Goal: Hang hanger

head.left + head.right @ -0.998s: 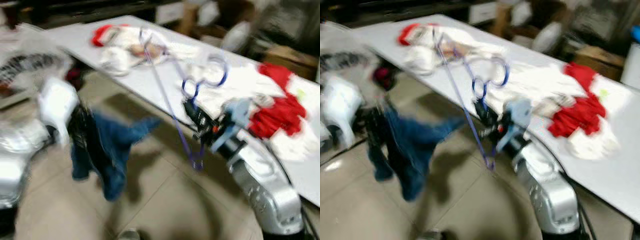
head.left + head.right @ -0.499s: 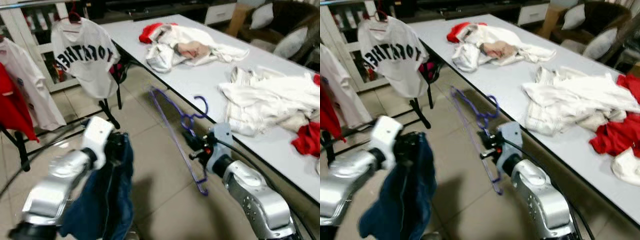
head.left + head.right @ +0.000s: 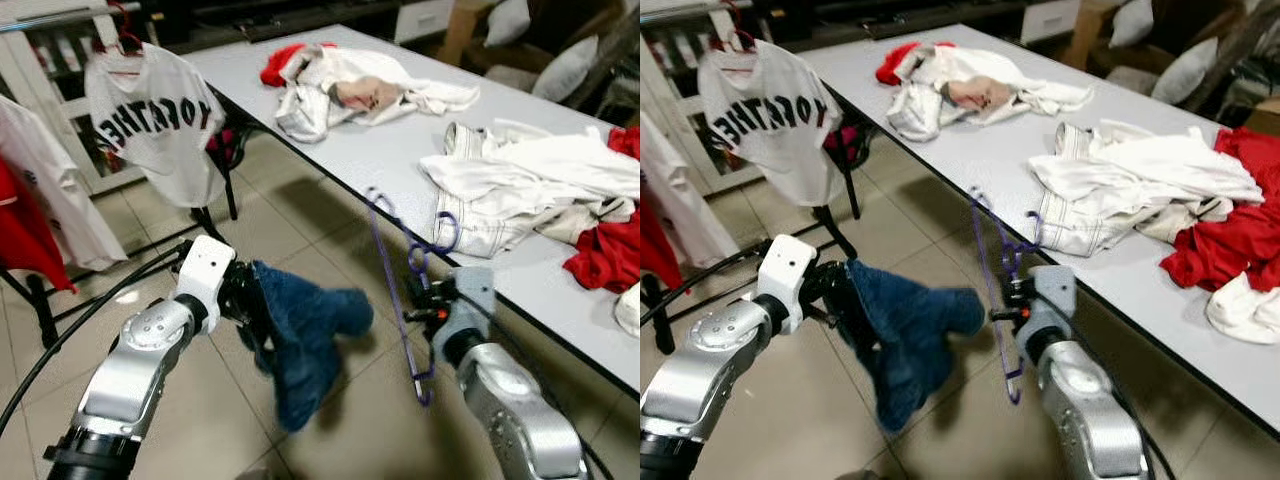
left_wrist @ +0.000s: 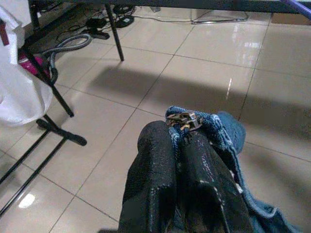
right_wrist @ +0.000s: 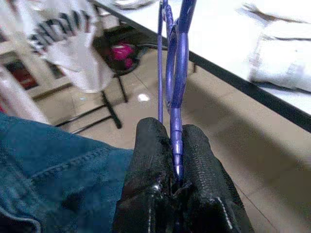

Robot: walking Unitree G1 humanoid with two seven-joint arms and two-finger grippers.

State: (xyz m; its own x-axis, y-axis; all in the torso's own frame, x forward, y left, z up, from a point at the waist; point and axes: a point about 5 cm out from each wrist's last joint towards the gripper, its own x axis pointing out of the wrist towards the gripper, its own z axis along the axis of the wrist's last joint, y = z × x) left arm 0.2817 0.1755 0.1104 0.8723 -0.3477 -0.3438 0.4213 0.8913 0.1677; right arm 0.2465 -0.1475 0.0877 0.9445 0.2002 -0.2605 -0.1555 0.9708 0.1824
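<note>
We see the right gripper [image 5: 175, 160] clamped on the purple hanger [image 3: 400, 290], holding it upright in the air just off the table [image 3: 400, 170] edge. The left gripper [image 4: 181, 145] pinches blue denim jeans [image 3: 305, 335], which dangle above the tiled floor [image 3: 330, 240], left of the hanger. Farther out, white clothes [image 3: 530, 185] and red clothes [image 3: 605, 255] lie on the table. At far left, a lettered white shirt [image 3: 150, 125] hangs on a rack.

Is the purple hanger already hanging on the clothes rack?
No, the purple hanger is held by the right end effector beside the table.
</note>
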